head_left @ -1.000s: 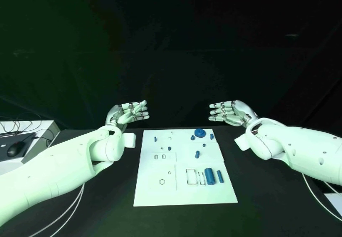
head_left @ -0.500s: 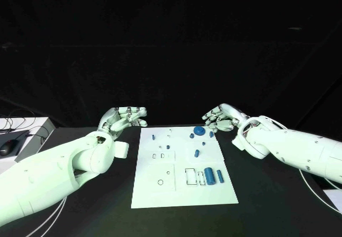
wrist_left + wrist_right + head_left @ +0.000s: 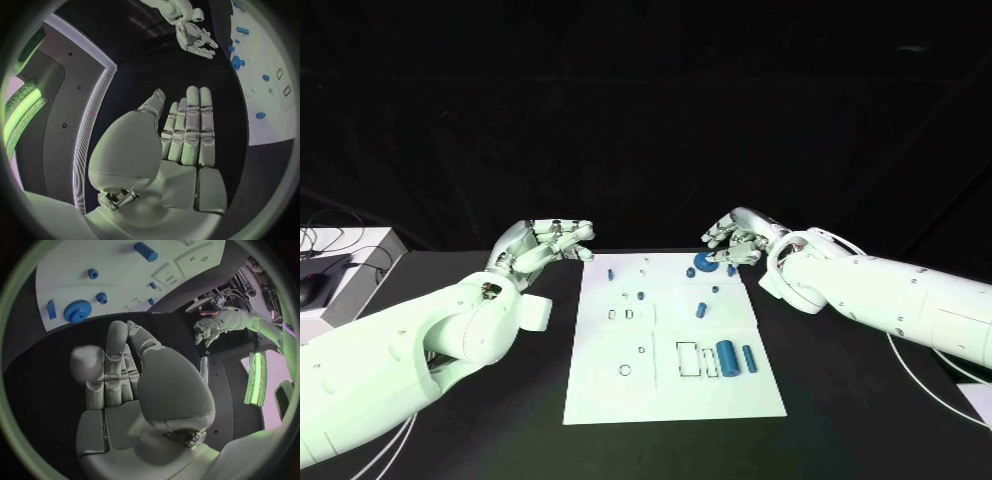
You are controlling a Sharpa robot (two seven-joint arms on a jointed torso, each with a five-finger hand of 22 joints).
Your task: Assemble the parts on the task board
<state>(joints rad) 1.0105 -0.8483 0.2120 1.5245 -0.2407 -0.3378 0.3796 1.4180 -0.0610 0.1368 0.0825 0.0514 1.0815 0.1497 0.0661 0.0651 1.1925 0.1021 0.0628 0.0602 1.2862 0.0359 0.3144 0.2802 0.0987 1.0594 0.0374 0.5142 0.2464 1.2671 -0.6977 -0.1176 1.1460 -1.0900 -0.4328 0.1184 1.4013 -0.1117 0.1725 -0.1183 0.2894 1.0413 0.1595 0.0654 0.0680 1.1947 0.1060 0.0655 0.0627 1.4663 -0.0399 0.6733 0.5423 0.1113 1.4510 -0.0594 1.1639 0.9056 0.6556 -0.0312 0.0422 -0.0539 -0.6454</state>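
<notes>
Head view: task board (image 3: 668,390) lies mid-frame on the tabletop (image 3: 848,400), blue parts (image 3: 723,354) loose on it, gear (image 3: 704,263) at its far edge. Left robot hand (image 3: 548,243) and right robot hand (image 3: 737,241) hover empty, fingers apart, at the far corners. Likely reach step; next, the right must close on the gear.

We see bare counter (image 3: 834,400) flanking the task board (image 3: 661,390); its near left quarter is open, blue parts (image 3: 724,352) crowd the right side.
</notes>
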